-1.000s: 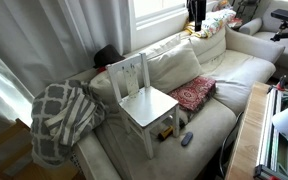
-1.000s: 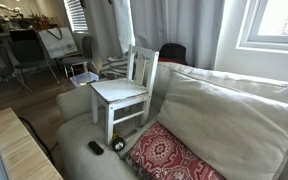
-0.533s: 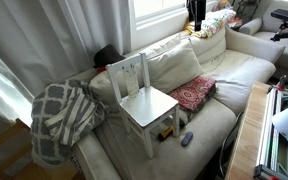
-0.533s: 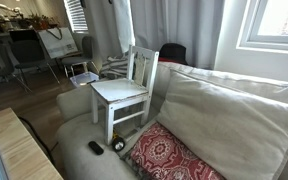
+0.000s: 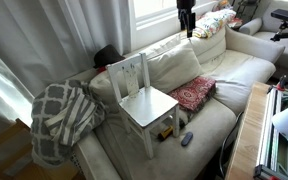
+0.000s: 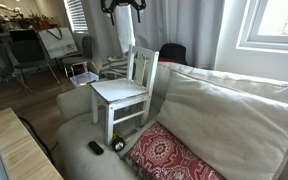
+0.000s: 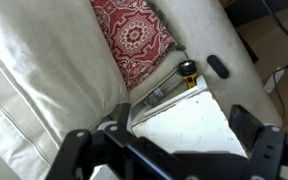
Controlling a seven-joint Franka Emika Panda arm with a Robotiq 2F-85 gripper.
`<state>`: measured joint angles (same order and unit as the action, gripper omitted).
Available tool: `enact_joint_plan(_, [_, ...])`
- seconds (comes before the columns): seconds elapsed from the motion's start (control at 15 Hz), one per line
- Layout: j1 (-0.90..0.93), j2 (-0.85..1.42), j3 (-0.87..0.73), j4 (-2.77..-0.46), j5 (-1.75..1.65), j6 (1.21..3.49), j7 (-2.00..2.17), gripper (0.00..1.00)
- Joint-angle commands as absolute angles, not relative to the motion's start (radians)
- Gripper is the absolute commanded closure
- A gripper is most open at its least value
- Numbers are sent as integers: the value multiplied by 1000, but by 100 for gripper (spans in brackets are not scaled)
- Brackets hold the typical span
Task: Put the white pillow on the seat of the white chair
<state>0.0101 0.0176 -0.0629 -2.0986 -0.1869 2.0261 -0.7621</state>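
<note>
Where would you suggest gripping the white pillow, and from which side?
Probably pinch the top edge of the white pillow, coming from above: it leans against the sofa back, upper rim free, while the red cushion crowds its lower edge.

In an exterior view the chair (image 5: 144,103) is standing on the sofa (image 5: 234,68). The blanket (image 5: 62,118) is lying at the chair's 9 o'clock and the cushion (image 5: 194,93) at its 3 o'clock. The pillow (image 5: 174,65) is leaning on the sofa back at 1 o'clock, just behind the cushion. The remote (image 5: 187,139) is lying at 4 o'clock, before the cushion. A small object (image 5: 167,130) is lying under the chair.
</note>
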Motion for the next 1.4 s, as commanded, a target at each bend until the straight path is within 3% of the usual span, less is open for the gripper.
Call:
enact_joint_plan(0.0, [-36, 181, -62, -1999, -185, 2089, -886, 0])
enact_joint_plan(0.47, [-90, 391, -52, -1841, -190, 2129, -848, 0])
enact_joint_plan(1.33, [-99, 454, -63, -1787, -204, 2121, -789, 0])
